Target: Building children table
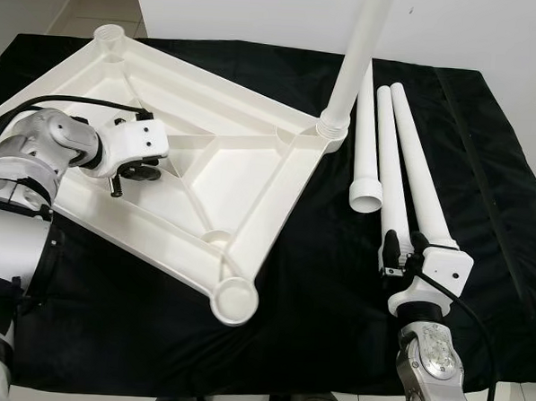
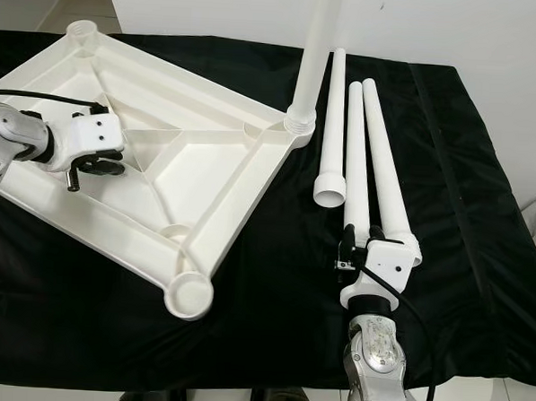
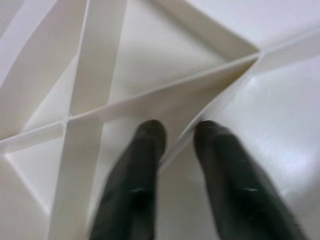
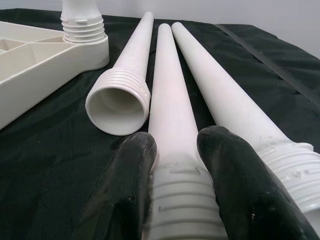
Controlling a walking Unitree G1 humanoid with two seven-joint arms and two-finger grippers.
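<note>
A white plastic tabletop is seen lying upside down on a black cloth, its ribbed underside facing up. One white leg is already standing upright in the far corner socket. Three loose legs lie side by side on the cloth just to the right of that corner: one with its open threaded end facing the robot, a middle leg, and an outer leg touching it.

The right gripper is placed at the near, threaded end of the middle leg, with one black finger on each side of it, pressed against the thread. The left gripper is set down inside the tabletop's underside, its two fingers slightly apart and straddling a thin raised rib; whether the rib is actually pinched is hard to tell, as that view is blurred.
</note>
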